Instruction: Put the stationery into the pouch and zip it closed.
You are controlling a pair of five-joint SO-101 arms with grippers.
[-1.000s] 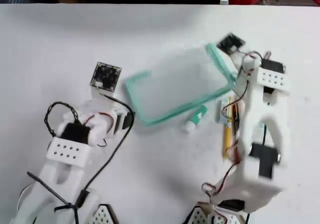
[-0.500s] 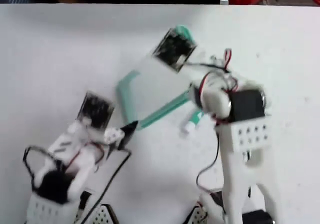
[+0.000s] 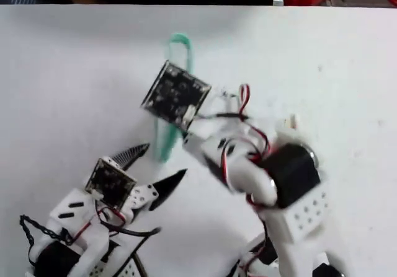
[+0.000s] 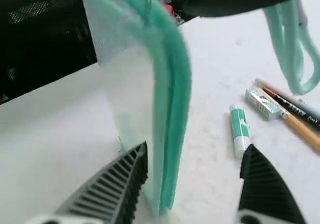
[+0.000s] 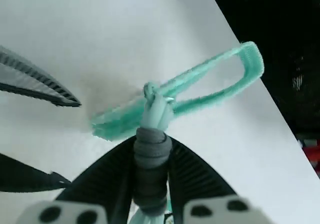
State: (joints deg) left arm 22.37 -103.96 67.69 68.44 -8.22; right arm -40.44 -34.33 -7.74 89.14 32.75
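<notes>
Item: pouch (image 3: 165, 139), soft mesh with a green fabric edge, hanging upright and edge-on left of centre in the high view, its lower corner touching or just above the table (image 3: 74, 60); we cannot tell which. Handling, as we judge it: light, limp, no stiffness of its own; it sags and swings from any single hold, and the mesh panel (image 4: 131, 83) would slip or bunch if pinched. The better holds are the thick green edge and the pull cord (image 5: 159, 113). Right gripper (image 5: 150, 145): closed tight on the cord end of the pouch, carrying it from above. Left gripper (image 4: 187, 189): wide open and empty, one jaw either side of the hanging lower edge, touching nothing. We judge a second hold on that edge necessary to steady the mouth before anything goes in. Loose items, right of centre in the left wrist view, lying flat and well apart from the pouch: glue stick (image 4: 239, 129), small box (image 4: 263, 102), pencils (image 4: 296, 120). All are rigid and light, and the round ones are liable to roll. Surface: white, smooth, matt table, offering little grip. Room: a dark band beyond the far table edge along the top of the high view, its detail too dim to list.
</notes>
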